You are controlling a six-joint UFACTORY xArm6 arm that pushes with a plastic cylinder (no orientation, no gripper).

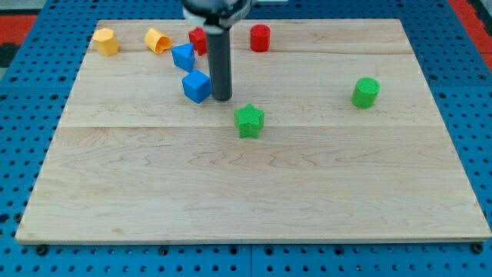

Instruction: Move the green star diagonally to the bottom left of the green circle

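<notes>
— Wooden board [254,192] over a blue pegboard; where's the green star [249,121]?

— Near the middle, well to the view's left of the green circle [366,92] and slightly lower.

— And my tip [221,98]?

— Just up-left of the star, right beside the blue cube [197,86], possibly touching it; hard to tell. It's a bare rod with no fingers, so nothing is grasped.

— What's the risk?

— Swinging around could knock that cube, and an off-centre push would spin the star or send it too far past the circle's lower left
</notes>
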